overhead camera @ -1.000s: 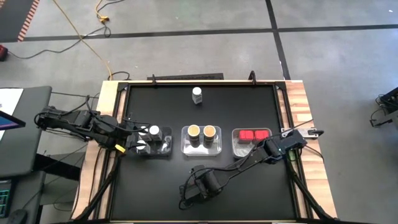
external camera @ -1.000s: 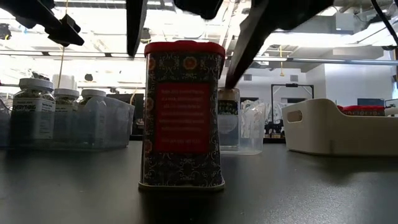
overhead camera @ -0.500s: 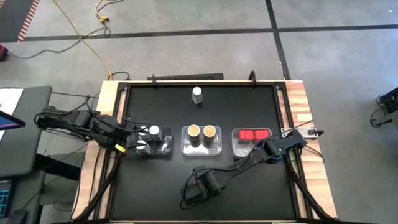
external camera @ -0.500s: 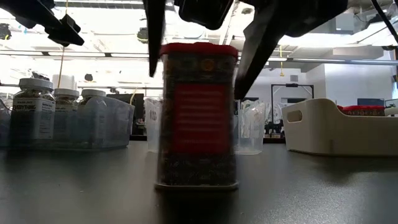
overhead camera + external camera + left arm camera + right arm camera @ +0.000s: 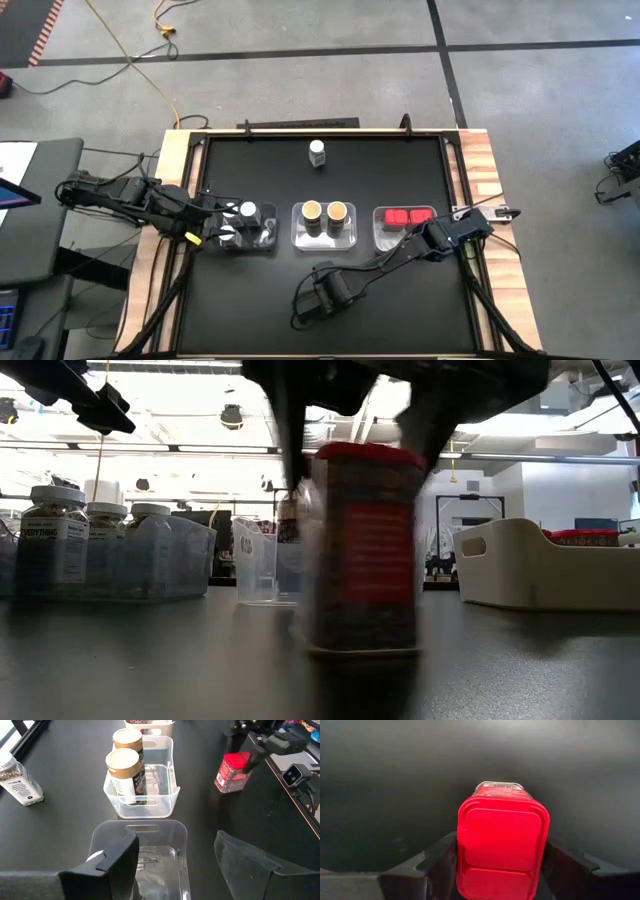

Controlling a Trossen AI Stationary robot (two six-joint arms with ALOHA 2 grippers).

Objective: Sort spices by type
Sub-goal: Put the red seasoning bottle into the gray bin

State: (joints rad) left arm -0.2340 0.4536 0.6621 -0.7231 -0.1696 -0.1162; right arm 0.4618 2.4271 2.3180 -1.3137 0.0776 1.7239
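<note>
My right gripper (image 5: 492, 865) is clamped on the red spice tin (image 5: 502, 847), one finger on each flank just under the lid. The tin stands on the black table (image 5: 400, 300), on the near side of the middle tray (image 5: 325, 238), well apart from it. Step in hand: grasp made, lift not begun, judging by the tin's base on the table in the low view. Next move calls for a straight lift, then a carry over to the right-hand tray (image 5: 382, 238) that already holds two red tins (image 5: 408, 215), and a clean drop in beside them without clipping the rim.

My left gripper (image 5: 175, 860) hovers over the left tray (image 5: 177, 832); fingers part open, nothing between them that I can see.

One white-capped jar (image 5: 317, 152) stands alone, far side of the middle tray. Two tan-topped jars (image 5: 324, 211) sit in that tray.

Table matte black, wood-edged. Grey concrete floor, yellow cable, bright lab room behind.
</note>
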